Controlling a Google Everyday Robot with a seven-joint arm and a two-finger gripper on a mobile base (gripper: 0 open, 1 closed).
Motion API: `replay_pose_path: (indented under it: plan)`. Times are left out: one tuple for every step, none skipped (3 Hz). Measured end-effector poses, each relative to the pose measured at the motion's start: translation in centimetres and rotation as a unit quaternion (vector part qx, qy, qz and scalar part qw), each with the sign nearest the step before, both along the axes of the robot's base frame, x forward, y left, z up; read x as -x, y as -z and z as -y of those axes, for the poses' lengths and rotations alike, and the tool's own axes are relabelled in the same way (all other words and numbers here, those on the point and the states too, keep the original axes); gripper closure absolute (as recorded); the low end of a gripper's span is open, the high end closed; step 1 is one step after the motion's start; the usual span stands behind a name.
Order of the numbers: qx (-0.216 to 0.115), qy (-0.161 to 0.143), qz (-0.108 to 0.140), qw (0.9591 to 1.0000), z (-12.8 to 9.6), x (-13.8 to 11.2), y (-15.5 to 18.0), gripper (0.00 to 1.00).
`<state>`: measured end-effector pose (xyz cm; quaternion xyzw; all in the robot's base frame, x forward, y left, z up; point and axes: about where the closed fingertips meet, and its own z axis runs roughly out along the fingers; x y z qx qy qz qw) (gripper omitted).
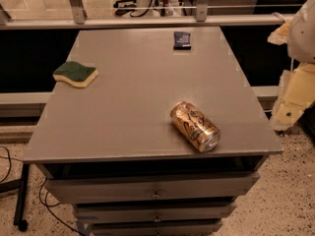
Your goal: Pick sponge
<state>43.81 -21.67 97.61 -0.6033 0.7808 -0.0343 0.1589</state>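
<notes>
Sponge (75,74): table (133,82) left edge | can (195,126) on side | jaws far right, state unclear

**Can (195,126) and packet (182,40) on a grey surface (133,97)**

The gold can lies on its side near the surface's front right. The small dark packet lies flat at the far edge. Drawers (155,193) sit below.

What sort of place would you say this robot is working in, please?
Likely an office or lab: a grey drawer cabinet serves as the table, an office chair base stands beyond the railing, and the gripper hangs right of it.
</notes>
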Motion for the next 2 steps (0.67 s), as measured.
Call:
replay_pose_path:
  plan:
    - [0.000,0.000,0.000,1.0000,0.0,0.0,0.0,0.00]
    - [-0.014,0.005,0.013,0.9998,-0.2,-1.7,0.5,0.00]
